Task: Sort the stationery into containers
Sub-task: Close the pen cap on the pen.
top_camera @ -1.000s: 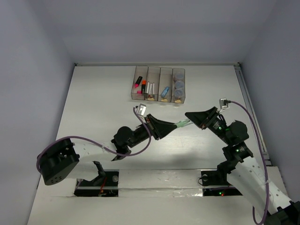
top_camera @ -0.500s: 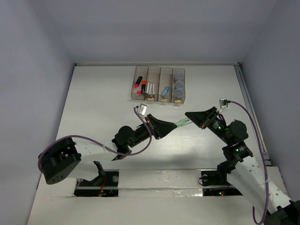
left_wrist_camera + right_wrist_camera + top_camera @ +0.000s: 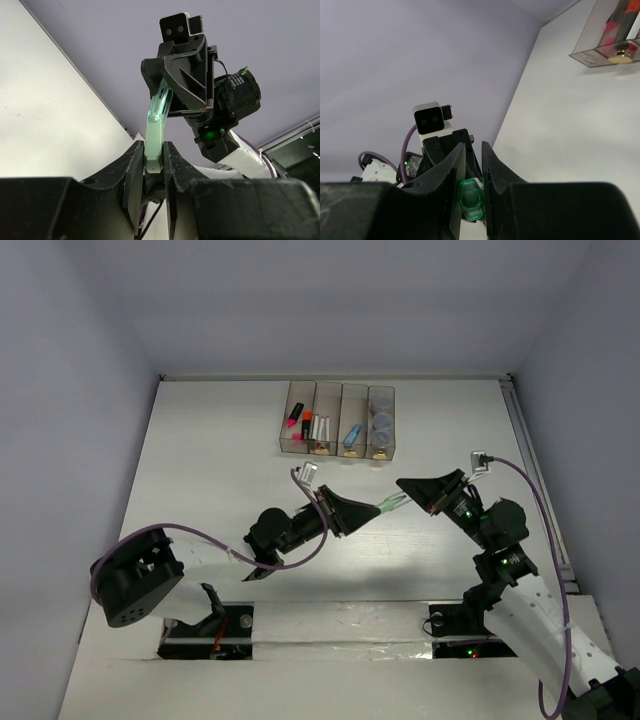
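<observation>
A pale green marker hangs in the air over the table's middle, held at both ends. My left gripper is shut on its lower end. My right gripper is shut on its clear green cap. The containers, four joined bins, stand at the back. From left they hold orange and pink highlighters, three white pens, a light blue marker and round grey-blue pots. One bin corner shows in the right wrist view.
The white table is walled at the back and sides. A rail runs along its right edge. Purple cables loop from both arms.
My right gripper has closed its jaws onto the marker's cap. The left arm and marker have shifted slightly right.
</observation>
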